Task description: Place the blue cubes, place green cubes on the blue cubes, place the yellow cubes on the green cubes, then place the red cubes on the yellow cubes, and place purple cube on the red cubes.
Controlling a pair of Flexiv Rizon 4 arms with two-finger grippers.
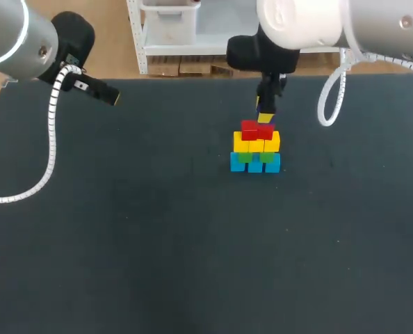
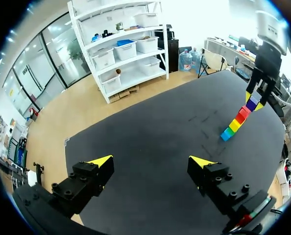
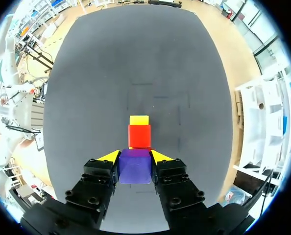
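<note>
A pyramid of cubes stands mid-table: blue cubes (image 1: 254,165) at the bottom, green cubes (image 1: 255,157) on them, then yellow cubes (image 1: 256,144), with red cubes (image 1: 256,130) on top. My right gripper (image 3: 135,156) is shut on the purple cube (image 3: 134,167) and hangs just above the red cubes (image 3: 139,135). In the left wrist view the purple cube (image 2: 253,103) sits at the pyramid's tip, still between the right gripper's fingers. The head view hides the purple cube behind the right gripper (image 1: 265,117). My left gripper (image 2: 152,162) stands open and empty, far off at the table's back left (image 1: 103,93).
The dark table (image 1: 123,243) carries only the pyramid. My left arm's white cable (image 1: 51,149) hangs over the table's left part.
</note>
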